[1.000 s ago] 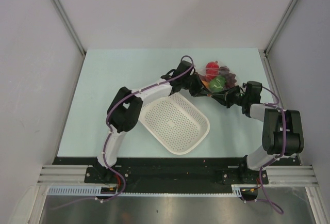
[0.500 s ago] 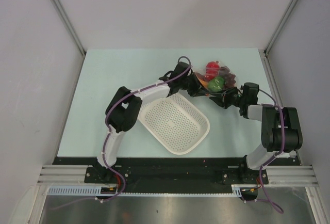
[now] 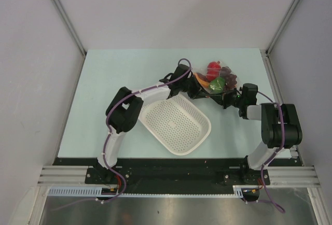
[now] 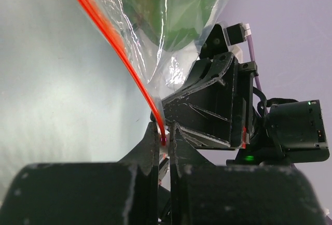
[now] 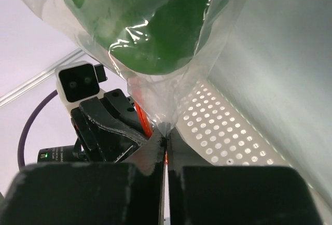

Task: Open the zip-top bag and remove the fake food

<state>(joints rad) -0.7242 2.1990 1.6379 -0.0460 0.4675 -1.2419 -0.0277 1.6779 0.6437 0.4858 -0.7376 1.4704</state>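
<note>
The zip-top bag [image 3: 217,78] hangs between my two grippers at the back right of the table, above the table top. The fake food shows through it: a red fruit [image 3: 212,68], dark grapes [image 3: 227,74], a green pepper [image 3: 218,84] and an orange piece [image 3: 200,79]. My left gripper [image 3: 200,88] [image 4: 164,141] is shut on the orange-red zipper strip [image 4: 111,38]. My right gripper [image 3: 225,99] [image 5: 165,133] is shut on a fold of the bag's clear plastic [image 5: 155,100], right beside the left one. In both wrist views the green pepper [image 5: 155,28] bulges just above the jaws.
A white perforated basket [image 3: 176,124] lies on the table just in front of the bag; its holed wall [image 5: 228,126] shows beside my right fingers. Grey walls enclose the table on three sides.
The right gripper moved in leftward towards the bag and closed on its plastic. The left gripper kept its hold on the zipper strip and shifted slightly.
</note>
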